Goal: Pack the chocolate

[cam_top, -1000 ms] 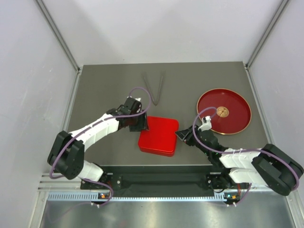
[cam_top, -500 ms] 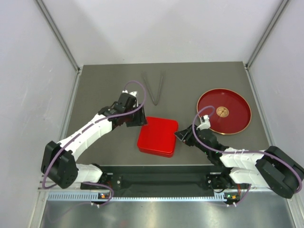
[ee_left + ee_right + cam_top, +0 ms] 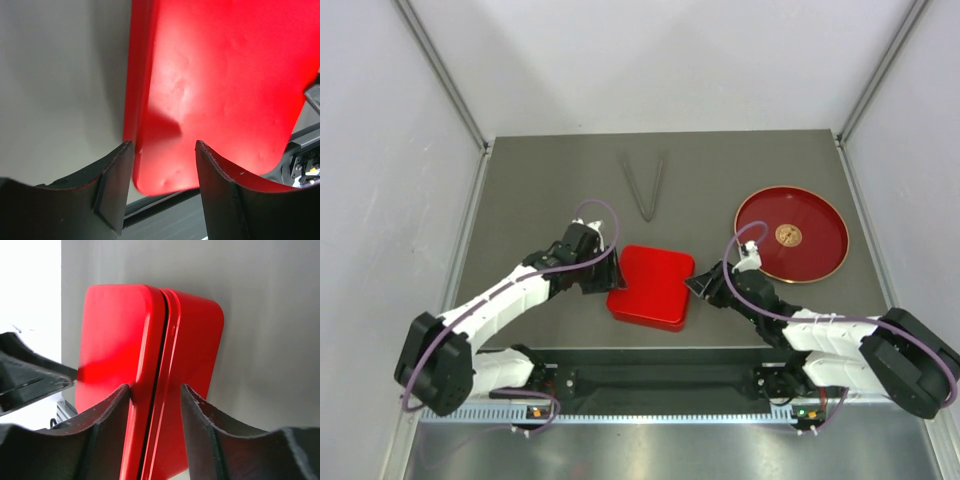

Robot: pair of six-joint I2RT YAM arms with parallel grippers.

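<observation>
A closed red square box (image 3: 655, 285) lies in the middle of the table, the flat lid (image 3: 122, 335) seated on the tray (image 3: 195, 345) with a thin dark seam between them. The chocolate is out of view. My left gripper (image 3: 611, 276) is at the box's left edge; in the left wrist view (image 3: 161, 150) its jaws stand open, the box's near corner (image 3: 165, 175) just beyond the gap. My right gripper (image 3: 696, 288) is at the right edge, open (image 3: 156, 390), straddling the seam with one finger (image 3: 112, 407) against the lid.
A round red plate (image 3: 810, 215) with a small gold-brown spot (image 3: 787, 236) at its middle sits at the right. Grey tongs (image 3: 645, 185) lie at the back centre. The table's front edge and a black rail run just near the box.
The left gripper came toward the front along the box's left edge. The right gripper's jaws widened at the right edge. The box slid a little left.
</observation>
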